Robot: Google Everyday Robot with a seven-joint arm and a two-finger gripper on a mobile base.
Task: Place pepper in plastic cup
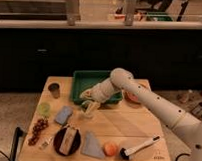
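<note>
A white robot arm is reaching over a wooden bench [128,127], its end effector [88,102] hovering right above the plastic cup [89,110]. The pepper is hidden. I cannot tell whether it is being held. If it is, a misaligned release could drop it beside the cup.

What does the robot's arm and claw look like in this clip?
The arm is off-white, built of thick rounded tube-like segments with bulbous joints and no visible cables. It narrows to a pale claw over the wooden table, in front of the green tray.
</note>
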